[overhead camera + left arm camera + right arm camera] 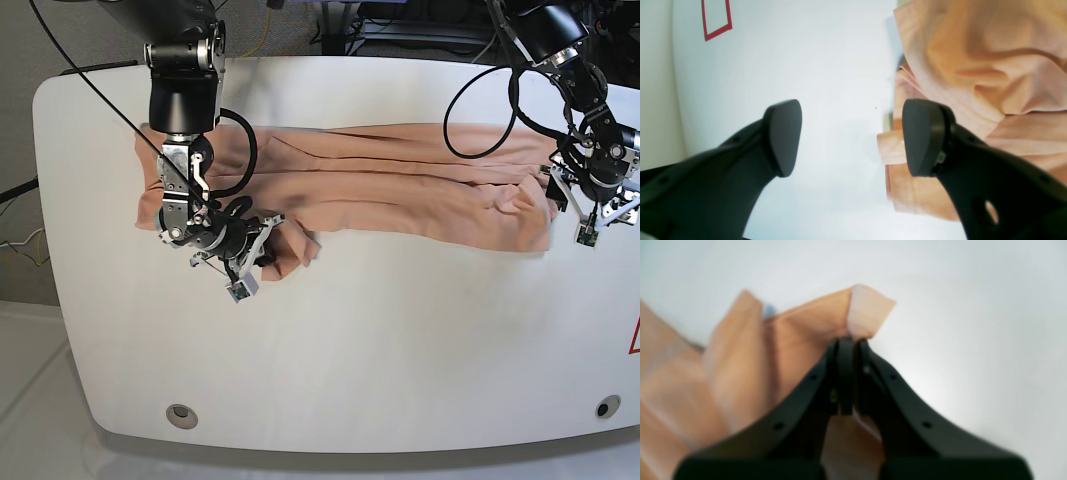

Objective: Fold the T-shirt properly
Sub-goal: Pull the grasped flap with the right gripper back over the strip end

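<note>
Your right gripper (849, 340) has its fingers (845, 373) pressed together on a folded corner of the T-shirt (796, 336). You see the peach cloth rise from the closed tips in a small peak, with a paler flap turned over at the top. The right wrist view is blurred, so finer detail of the pinch cannot be read.

Your left gripper (850, 136) has its fingers (783, 136) spread wide, with bare white table (823, 66) between them. You see one finger over open table; the other pad stands in front of the shirt's edge. You cannot tell from that view whether the pad touches the cloth. Nothing is held in this gripper.

In the base view, the T-shirt (400, 175) lies as a long, narrow, rumpled band across the far half of the table (350, 350). Its long axis runs side to side, parallel to the table's far edge. You find the right gripper (268, 245) at one end of the band, where a corner of cloth is drawn toward the near side. You find the left gripper (590, 205) at the opposite end, just beside the bunched edge.

A red outline (716, 20) is marked on the table, well apart from the shirt.
</note>
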